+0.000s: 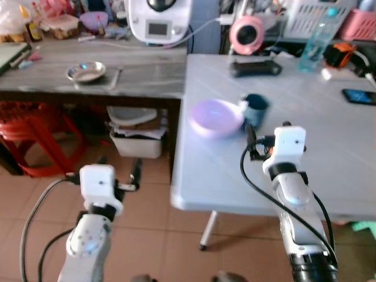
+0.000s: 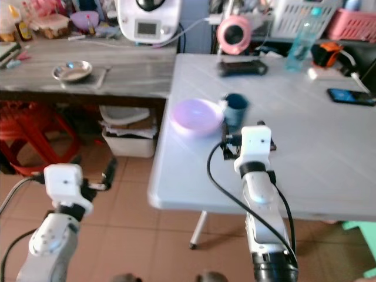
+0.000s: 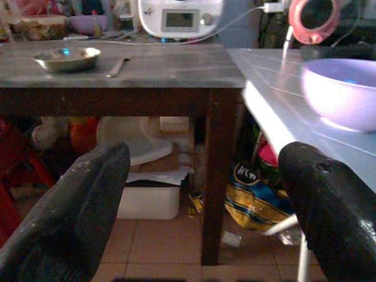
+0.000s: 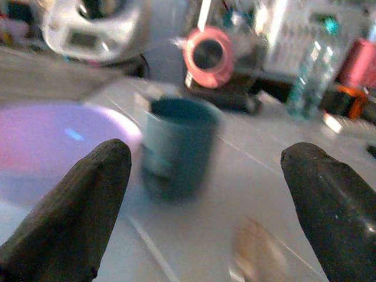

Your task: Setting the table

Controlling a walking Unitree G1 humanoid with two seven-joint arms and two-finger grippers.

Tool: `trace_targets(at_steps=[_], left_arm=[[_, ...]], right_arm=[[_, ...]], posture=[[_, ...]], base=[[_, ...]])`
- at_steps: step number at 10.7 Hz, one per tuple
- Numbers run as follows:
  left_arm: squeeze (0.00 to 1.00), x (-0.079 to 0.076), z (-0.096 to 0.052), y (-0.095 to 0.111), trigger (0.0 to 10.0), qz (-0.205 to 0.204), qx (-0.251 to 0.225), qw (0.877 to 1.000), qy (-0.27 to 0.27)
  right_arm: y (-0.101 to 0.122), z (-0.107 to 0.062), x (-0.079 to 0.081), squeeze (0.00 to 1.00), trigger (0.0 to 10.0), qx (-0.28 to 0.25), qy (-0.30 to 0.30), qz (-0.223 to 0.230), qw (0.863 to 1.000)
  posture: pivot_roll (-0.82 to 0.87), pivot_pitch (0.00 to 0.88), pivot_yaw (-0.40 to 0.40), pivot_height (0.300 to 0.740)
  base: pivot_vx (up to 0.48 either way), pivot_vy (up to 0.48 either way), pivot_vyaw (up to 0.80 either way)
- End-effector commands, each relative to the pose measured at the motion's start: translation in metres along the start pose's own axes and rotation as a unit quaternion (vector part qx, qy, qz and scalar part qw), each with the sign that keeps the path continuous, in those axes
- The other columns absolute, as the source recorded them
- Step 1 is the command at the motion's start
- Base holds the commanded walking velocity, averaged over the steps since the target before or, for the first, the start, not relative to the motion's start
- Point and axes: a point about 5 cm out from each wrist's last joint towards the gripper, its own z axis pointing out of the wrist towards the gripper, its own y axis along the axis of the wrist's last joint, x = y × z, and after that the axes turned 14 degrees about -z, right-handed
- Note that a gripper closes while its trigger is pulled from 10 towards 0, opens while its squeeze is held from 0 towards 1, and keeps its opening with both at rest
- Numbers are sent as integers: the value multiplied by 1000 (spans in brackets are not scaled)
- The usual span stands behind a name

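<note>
Right gripper (image 4: 200,194) hovers over the white table (image 1: 329,158), fingers spread wide, nothing between them. It points at the dark teal cup (image 4: 178,147), which stands upright near it on the table, apart from the fingers. Lavender bowl (image 1: 215,117) sits just beside the cup on the robot's left, near the table's left edge; touching or not, can't tell.

Left gripper (image 3: 200,194) is low, off the table's left side over the tiled floor (image 1: 147,223), fingers also wide apart and empty.

Further out: dark wooden side table (image 1: 141,76) with a small metal dish (image 1: 86,71) and a white appliance (image 1: 158,20). Pink round device (image 1: 247,32), clear bottle (image 1: 310,50) and black phone (image 1: 358,96) at the white table's far side.
</note>
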Motion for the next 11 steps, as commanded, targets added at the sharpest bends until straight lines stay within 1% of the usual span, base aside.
trace_targets(at_steps=[1, 2, 3, 4, 5, 6, 7, 8, 10, 11], left_arm=[[0, -5, 0, 0, 10000, 0, 0, 1000, -12], [0, -9, -3, -2, 10000, 0, 9, 1000, -22], [0, -5, -2, -4, 10000, 23, 11, 1000, -4], [0, -3, 1, -3, 10000, 30, 4, 1000, 4], [0, -2, 3, -1, 10000, 28, 1, 1000, 3], [0, -3, 2, -1, 10000, 26, 1, 1000, 4], [0, -5, 0, -3, 10000, 26, 4, 1000, 4], [0, -5, -1, -3, 10000, 26, 6, 1000, 3], [0, -5, 0, -3, 10000, 28, 7, 1000, 4], [0, -5, -1, -3, 10000, 28, 8, 1000, 3]], right_arm=[[-15, -3, -3, 0, 10000, 40, -6, -8, 999], [-26, -8, -2, 0, 10000, 68, -3, -10, 998], [-30, -10, 0, 0, 10000, 80, 5, -3, 997], [-31, -10, 5, 0, 10000, 92, 20, -13, 995], [-36, -10, 9, 0, 10000, 111, 32, 0, 993], [-36, -6, 14, 0, 10000, 114, 56, 10, 992], [-33, -2, 16, 0, 10000, 107, 73, 19, 991], [-27, 4, 19, 0, 10000, 89, 92, 8, 992], [-21, 9, 25, 0, 10000, 83, 117, 9, 990], [-20, 11, 25, 0, 10000, 83, 121, 8, 989]], posture=[[21, 39, 38, 740], [21, 52, 46, 740], [28, 59, 45, 740], [31, 64, 45, 740], [37, 67, 43, 740], [41, 80, 49, 740], [41, 87, 51, 740], [42, 91, 52, 740], [45, 102, 51, 740], [46, 106, 50, 740]], base=[[0, -360, 0], [0, 0, 0], [0, 0, 0], [0, 0, 0], [0, 0, 0], [0, 0, 0], [0, 0, 0], [0, 0, 0], [0, 0, 0], [0, 0, 0]])
